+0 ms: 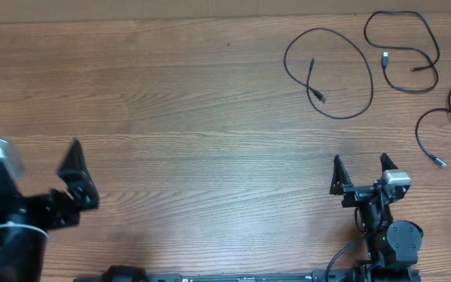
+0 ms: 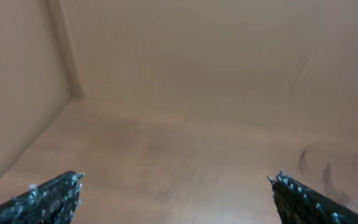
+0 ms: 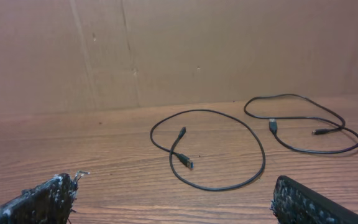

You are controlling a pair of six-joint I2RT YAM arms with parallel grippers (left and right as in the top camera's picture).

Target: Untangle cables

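Three thin black cables (image 3: pixel 187 162) are laid apart from one another at the far right of the wooden table (image 1: pixel 171 117). The first cable (image 1: pixel 317 94) is curled in one wide loop, with its plugs inside. The second cable (image 1: pixel 385 58), silver-tipped, is looped just beside it. The third cable (image 1: pixel 438 160) is cut off by the right edge. The left gripper (image 2: pixel 178 178) and right gripper (image 1: pixel 360 158) are spread wide, and nothing is held by either.

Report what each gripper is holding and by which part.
Nothing is held. The left gripper and right gripper are both open and empty; the cables lie loose on the table, away from both.
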